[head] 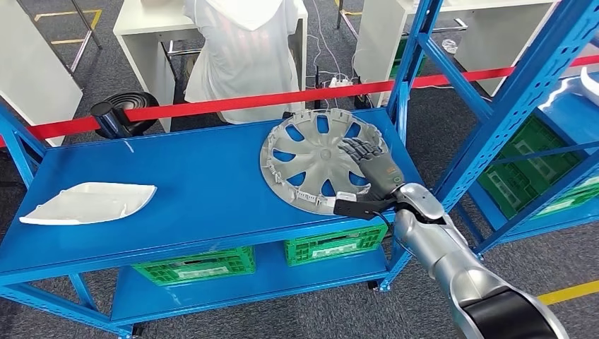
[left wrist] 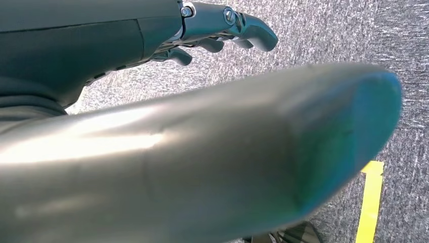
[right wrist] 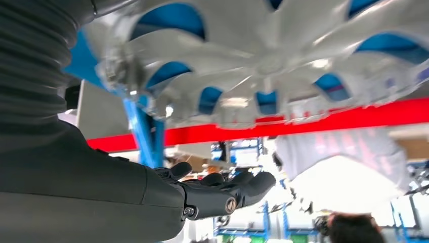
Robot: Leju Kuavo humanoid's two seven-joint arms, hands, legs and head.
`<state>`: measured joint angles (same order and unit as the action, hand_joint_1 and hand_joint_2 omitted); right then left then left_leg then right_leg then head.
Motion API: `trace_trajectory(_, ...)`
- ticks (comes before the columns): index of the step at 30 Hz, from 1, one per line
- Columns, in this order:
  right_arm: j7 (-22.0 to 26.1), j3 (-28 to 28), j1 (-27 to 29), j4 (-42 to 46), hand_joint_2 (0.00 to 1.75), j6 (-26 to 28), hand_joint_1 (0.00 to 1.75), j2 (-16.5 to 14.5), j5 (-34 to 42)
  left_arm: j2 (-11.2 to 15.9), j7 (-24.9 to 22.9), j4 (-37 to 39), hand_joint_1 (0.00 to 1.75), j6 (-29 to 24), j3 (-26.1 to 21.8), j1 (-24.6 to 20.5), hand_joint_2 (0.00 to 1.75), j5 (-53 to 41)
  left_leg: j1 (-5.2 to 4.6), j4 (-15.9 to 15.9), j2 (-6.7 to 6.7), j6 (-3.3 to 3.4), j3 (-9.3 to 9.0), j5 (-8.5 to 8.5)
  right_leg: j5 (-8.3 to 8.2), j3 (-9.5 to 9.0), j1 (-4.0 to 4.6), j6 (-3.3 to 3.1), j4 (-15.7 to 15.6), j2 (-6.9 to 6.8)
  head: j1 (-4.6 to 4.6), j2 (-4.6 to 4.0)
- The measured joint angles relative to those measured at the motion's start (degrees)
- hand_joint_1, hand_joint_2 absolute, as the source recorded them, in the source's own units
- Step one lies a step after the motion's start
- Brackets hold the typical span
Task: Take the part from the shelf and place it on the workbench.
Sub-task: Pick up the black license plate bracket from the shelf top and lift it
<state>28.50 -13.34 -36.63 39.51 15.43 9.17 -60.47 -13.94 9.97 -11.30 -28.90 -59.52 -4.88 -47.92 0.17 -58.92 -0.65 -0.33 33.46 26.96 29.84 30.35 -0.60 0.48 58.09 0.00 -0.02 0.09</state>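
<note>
- The grey wheel cover, a round hubcap with spoke-shaped openings, lies flat on the blue tabletop, at its right end, close to the blue shelf upright.
- The right robot hand reaches over the near right part of the wheel cover, its dark fingers stretched out flat across the spokes. In the head view nothing is gripped; whether the fingers touch the cover I cannot tell.
- In the right wrist view the right robot hand shows extended fingers with a clear gap between them and the wheel cover.
- The left robot hand hangs over grey carpet with its fingers loosely curved and holds nothing. A yellow floor stripe lies near it.
- A white plastic panel lies flat on the tabletop, well apart from the wheel cover, at the opposite end.
- Two green crates sit on the lower shelf under the tabletop, the second one below the wheel cover.
- A red barrier tape stretches just beyond the far edge of the tabletop.
- A person in a white shirt sits at a desk beyond the tabletop, behind the tape.
</note>
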Motion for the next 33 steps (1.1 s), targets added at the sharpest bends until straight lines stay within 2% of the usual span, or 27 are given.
trace_trajectory(17, 0.6, -1.6, -1.3, -2.6, 1.75, -2.7, 0.00, -3.5, 0.1, 0.3, -0.1, 0.0, 0.00, 0.0, 0.0, 0.0, 0.00, -0.8, 0.00, 0.0, 0.01, 0.00, -0.11, 0.00, 0.01, -0.06, 0.00, -0.02, 0.0, 0.00, 0.00, 0.00)
trace_trajectory(21, 0.4, -1.8, -0.6, -2.9, 0.00, -1.7, 0.00, -3.8, 0.6, 0.4, -0.1, 0.0, 0.00, 0.7, 0.3, 0.0, 0.00, -1.4, 0.00, 0.0, -0.02, -0.01, -0.12, 0.00, 0.02, -0.06, 0.00, -0.04, 0.0, -0.02, 0.01, 0.00)
trace_trajectory(33, -0.5, -1.8, 0.8, -3.0, 0.00, -0.3, 0.00, -4.0, 1.2, 0.8, -0.4, 0.0, 0.00, 1.2, 1.4, 0.1, 0.00, -2.3, 0.00, 0.0, 0.00, -0.02, -0.07, 0.01, 0.02, -0.04, -0.01, -0.05, 0.0, 0.00, -0.01, 0.00)
